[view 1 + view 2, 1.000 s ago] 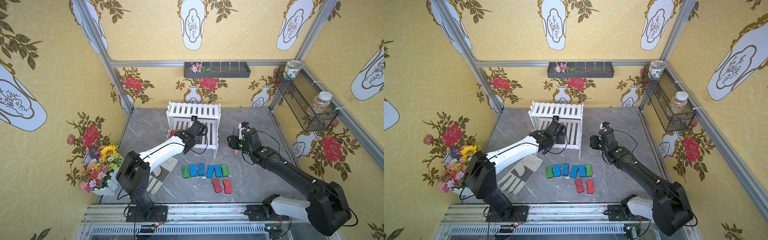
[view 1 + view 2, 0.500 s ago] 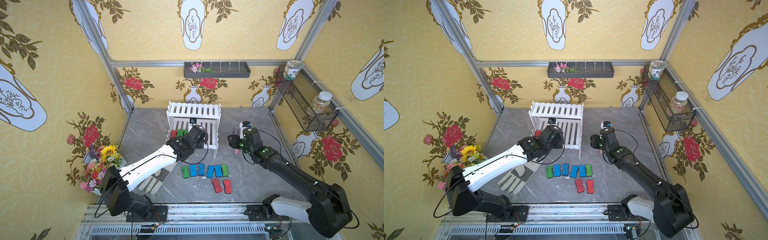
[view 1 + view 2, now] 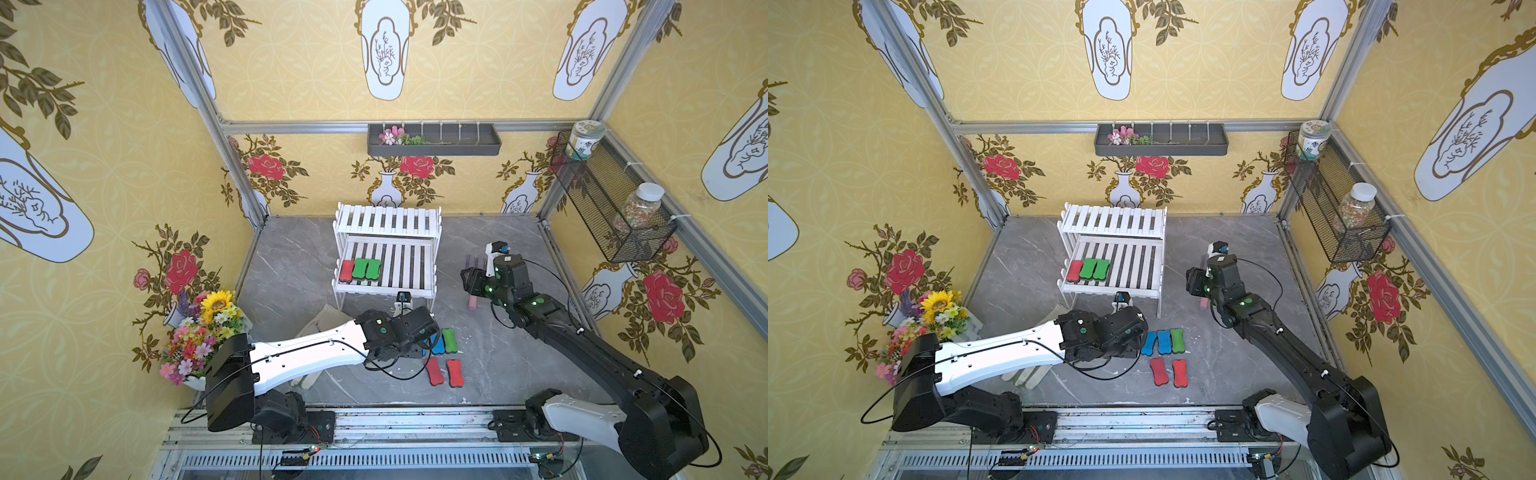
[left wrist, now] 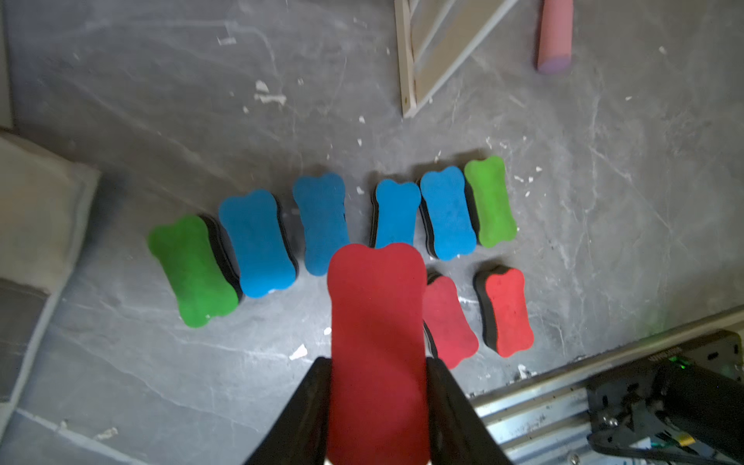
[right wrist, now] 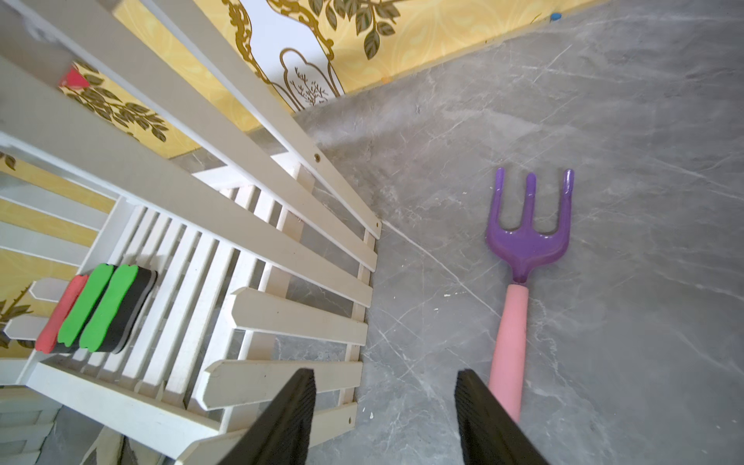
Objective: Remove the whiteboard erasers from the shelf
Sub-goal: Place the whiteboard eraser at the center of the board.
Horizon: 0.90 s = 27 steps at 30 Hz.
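The white shelf [image 3: 388, 257] stands at the back middle; its lower tier holds a red eraser [image 3: 346, 271] and two green erasers [image 3: 365, 269], also seen in the right wrist view [image 5: 100, 306]. My left gripper [image 4: 378, 364] is shut on a red eraser [image 4: 376, 322], held over the floor in front of the shelf. Below it lies a row of green and blue erasers [image 4: 322, 221] with two red erasers [image 4: 507, 312] nearer. In both top views the left wrist [image 3: 409, 328] hides part of that row. My right gripper [image 5: 384, 386] is open and holds nothing, beside the shelf's right end.
A purple garden fork [image 5: 523, 241] with a pink handle lies on the floor right of the shelf. A pale glove [image 3: 320, 324] lies under the left arm. Flowers [image 3: 203, 328] stand at the left wall. A mesh basket [image 3: 611, 208] and a wall tray [image 3: 434, 139] hang above.
My left arm has drawn back from the shelf's lower tier toward the front, carrying the red eraser over the floor row. The right arm has hardly moved.
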Available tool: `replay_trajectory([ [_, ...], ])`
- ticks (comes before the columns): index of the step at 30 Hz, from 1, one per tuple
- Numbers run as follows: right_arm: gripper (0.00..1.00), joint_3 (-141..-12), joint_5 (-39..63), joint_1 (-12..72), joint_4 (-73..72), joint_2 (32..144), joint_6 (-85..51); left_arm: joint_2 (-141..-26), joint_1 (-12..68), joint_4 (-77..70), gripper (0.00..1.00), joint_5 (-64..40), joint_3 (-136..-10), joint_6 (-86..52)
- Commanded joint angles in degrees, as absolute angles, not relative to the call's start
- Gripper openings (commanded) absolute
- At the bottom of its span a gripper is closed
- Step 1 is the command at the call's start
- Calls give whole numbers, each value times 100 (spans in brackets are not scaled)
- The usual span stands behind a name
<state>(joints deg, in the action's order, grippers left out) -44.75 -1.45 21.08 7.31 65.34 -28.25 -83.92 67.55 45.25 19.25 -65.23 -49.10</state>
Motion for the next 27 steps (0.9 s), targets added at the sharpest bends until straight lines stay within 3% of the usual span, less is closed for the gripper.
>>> replay_trajectory([
  [1, 61, -4354, -271, 2087, 606, 6337, -2761, -8532, 6820, 4793, 41, 1181, -6442, -5219],
  [23, 62, -4324, -390, 1846, 594, 5898, -2860, -10145, 7040, 5185, 40, 1302, -7110, -5147],
  [27, 62, -4312, -482, 1847, 607, 5797, -2863, -10169, 7040, 5177, 51, 1270, -7124, -5116],
])
